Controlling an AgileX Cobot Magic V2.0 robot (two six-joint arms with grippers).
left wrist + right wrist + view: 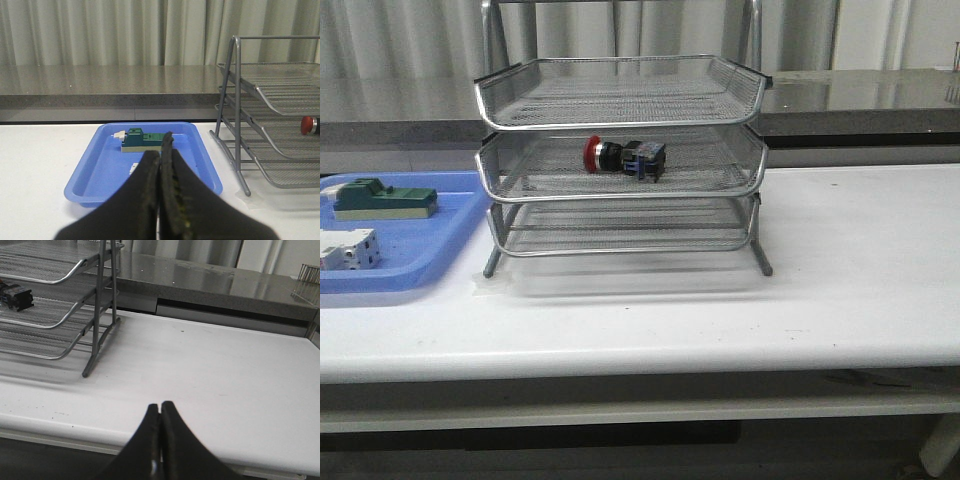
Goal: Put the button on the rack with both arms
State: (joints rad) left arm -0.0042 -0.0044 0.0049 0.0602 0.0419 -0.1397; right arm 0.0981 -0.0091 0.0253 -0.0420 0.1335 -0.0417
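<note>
White table (840,270): button (624,157) on rack (620,190) middle tier, seemingly on its side; left gripper (161,150), right gripper (160,412) closed, empty

A long white table (840,270) carries two things directly on its top. The rack (620,165) stands on its chrome feet near the middle, and a flat blue tray (415,262) lies just beside it at the left edge.

Right tool (160,412) pressed closed over white table (210,370), rack (95,315) beside
</note>
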